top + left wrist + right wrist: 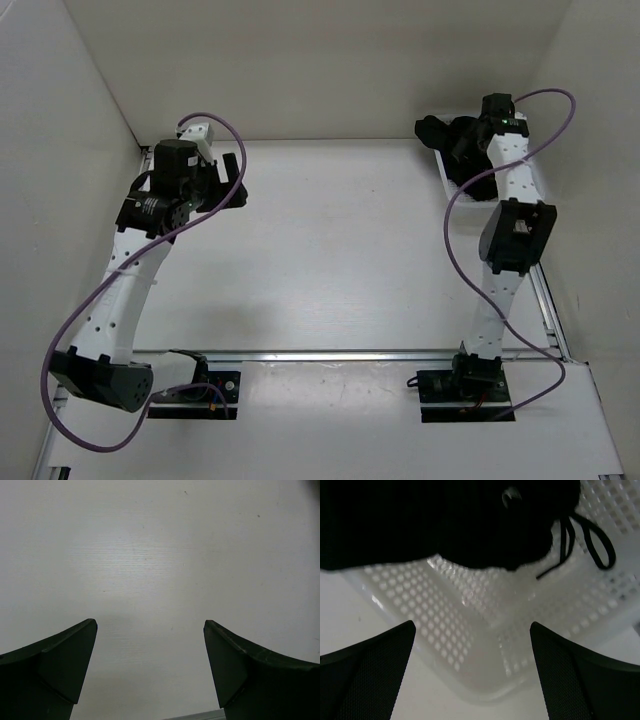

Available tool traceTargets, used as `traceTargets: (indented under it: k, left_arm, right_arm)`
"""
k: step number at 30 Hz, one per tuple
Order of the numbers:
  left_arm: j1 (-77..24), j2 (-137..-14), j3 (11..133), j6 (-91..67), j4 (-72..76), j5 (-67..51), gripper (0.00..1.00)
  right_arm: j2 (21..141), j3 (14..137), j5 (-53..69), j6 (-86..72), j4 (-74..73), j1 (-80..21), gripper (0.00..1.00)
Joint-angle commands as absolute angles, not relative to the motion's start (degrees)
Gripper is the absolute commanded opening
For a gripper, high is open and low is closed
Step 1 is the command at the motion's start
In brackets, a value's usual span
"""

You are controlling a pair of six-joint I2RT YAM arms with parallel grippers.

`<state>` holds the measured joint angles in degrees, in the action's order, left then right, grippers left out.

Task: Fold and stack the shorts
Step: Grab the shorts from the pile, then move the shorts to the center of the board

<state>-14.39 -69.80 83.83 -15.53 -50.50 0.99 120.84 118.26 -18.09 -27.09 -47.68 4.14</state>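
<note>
The black shorts lie bunched in a white perforated basket, with the thin drawstring looped over the basket's floor at the right. In the top view the shorts sit at the back right of the table. My right gripper is open and empty, hovering over the basket's near corner, just short of the shorts; in the top view it is above the basket. My left gripper is open and empty over bare white table, at the back left.
White walls enclose the table on the left, back and right. A metal rail runs across the near side in front of the arm bases, and another runs along the right edge. The white table top lies between the arms.
</note>
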Motion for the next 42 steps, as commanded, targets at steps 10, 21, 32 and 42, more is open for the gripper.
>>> traceTargets:
  k: [10, 21, 32, 42]
  left_arm:
    - [-14.6, -77.8, 87.4, -16.7, -49.8, 6.5, 1.0]
    - [-14.6, -80.4, 88.5, -17.8, -49.7, 3.3, 1.0]
    - [-2.4, -75.8, 90.4, -22.7, -59.0, -0.4, 1.0]
    - [7.1, -72.2, 89.8, -20.8, -61.3, -7.9, 1.0]
  right_arm:
    - [147.4, 147.4, -15.6, -31.1, -45.2, 10.2, 0.76]
    - [129.7, 144.1, -3.3, -27.0, -36.9, 6.2, 0.0]
    - [103.2, 140.9, 9.7, -24.0, -33.8, -13.3, 0.0]
    - [78.1, 86.0, -2.5, -27.5, -29.4, -35.9, 0.05]
